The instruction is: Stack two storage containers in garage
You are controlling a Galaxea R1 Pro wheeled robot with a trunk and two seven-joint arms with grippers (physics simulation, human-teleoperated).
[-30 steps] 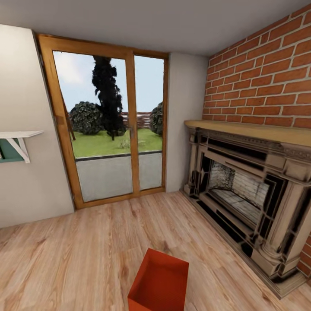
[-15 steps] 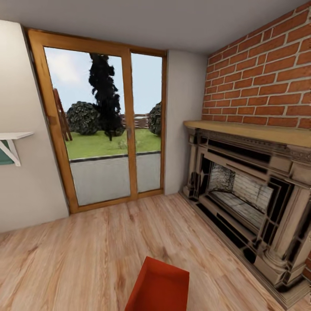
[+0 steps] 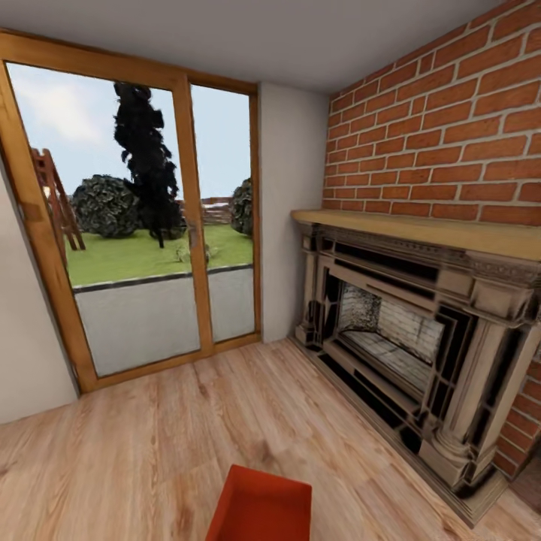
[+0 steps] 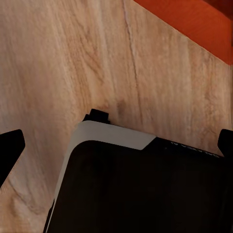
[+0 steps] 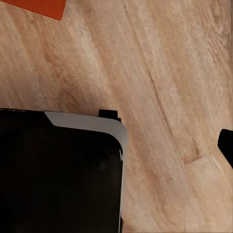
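— Where's the container?
— On the wood floor, near the fireplace.
— And the claws?
— Left claw spread wide, empty. Right claw: spread wide, empty.

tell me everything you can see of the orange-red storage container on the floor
The storage container is an orange-red box with thin, straight walls and no lid, plastic by its look. It sits on the light wood-plank floor at the bottom edge of the head view, which cuts off its near part. It stands short of the fireplace, touching nothing but the floor. An orange-red corner also shows in each wrist view.
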